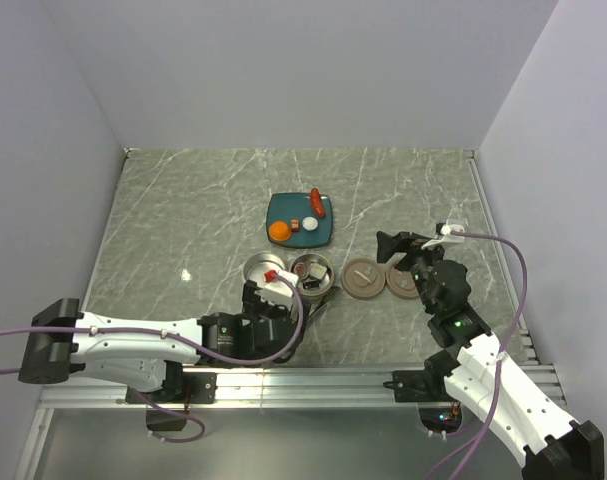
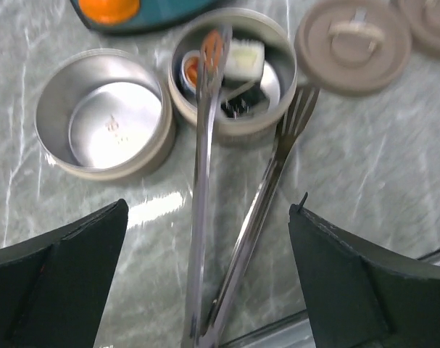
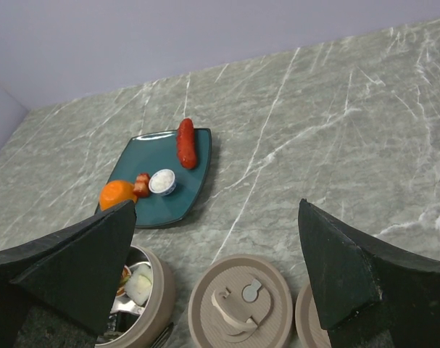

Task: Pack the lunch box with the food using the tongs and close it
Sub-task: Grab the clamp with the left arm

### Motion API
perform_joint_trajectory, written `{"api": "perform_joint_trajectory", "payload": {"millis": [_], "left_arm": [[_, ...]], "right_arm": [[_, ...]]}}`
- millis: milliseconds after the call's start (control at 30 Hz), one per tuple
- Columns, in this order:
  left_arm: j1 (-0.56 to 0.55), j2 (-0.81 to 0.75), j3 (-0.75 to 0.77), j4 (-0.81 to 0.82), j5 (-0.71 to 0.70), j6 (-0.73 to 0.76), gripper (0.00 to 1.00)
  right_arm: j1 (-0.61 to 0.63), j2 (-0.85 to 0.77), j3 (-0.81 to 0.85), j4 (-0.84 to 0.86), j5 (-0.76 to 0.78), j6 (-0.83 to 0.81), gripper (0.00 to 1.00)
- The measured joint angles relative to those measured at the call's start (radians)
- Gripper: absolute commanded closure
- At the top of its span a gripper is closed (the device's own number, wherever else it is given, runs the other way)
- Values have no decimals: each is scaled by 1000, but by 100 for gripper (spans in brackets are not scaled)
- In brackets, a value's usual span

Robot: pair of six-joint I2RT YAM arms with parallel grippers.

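Gleaming grey-green marble table (image 1: 183, 200), lilac walls (image 1: 283, 70)

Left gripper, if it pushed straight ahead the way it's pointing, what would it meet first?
The tongs, lying between the left gripper's open fingers; beyond them probably the filled tin, though depth is unclear.

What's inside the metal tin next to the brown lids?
The tin holds a white block, an orange-centred roll and a dark piece. One arm of the tongs lies across it, hiding whatever is beneath.
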Motion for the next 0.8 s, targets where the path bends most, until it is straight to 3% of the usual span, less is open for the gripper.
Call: {"api": "perform_joint_trajectory", "payload": {"millis": [400,800], "left_arm": [[-149,29,-35,-52,1,-135,1],[-156,172,-72,-89,45,-245,0]], "right_arm": [[-3,-2,0,0,-15,0,0],[-5,-27,0,-3,-31,0,0]]}}
